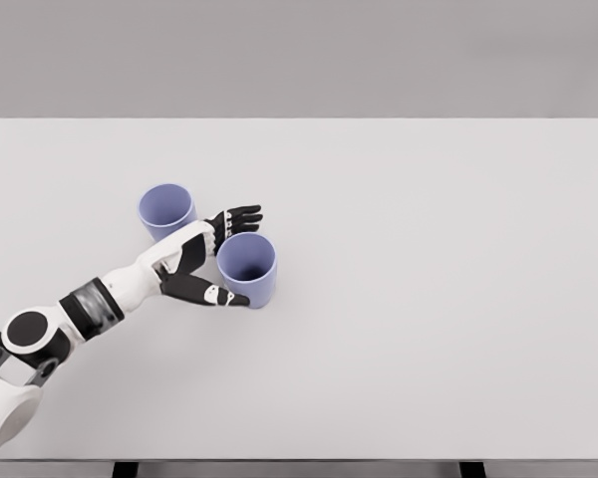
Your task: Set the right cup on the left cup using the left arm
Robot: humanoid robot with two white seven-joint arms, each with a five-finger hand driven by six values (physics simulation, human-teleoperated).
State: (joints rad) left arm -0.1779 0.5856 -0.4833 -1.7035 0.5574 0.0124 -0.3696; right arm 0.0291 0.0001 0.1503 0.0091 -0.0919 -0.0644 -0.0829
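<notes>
Head view. Table [429,299]: white, its near edge visible just above the bottom of the frame. Left cup [166,211]: blue, upright, open mouth up, left of centre. Right cup [247,269]: blue, upright, just right of and nearer than the left cup, apart from it. Left hand [211,261]: between the cups, fingers spread around the right cup's left side, thumb at its near base; contact hard to confirm. Left arm enters lower left, shoulder cropped.

Two upright purple cups, left cup [166,212] and right cup [247,269], near each other on the white counter [429,299]. Left hand [211,257] wedged between them, fingers spread around the right cup. Open surface everywhere rightward and forward.
</notes>
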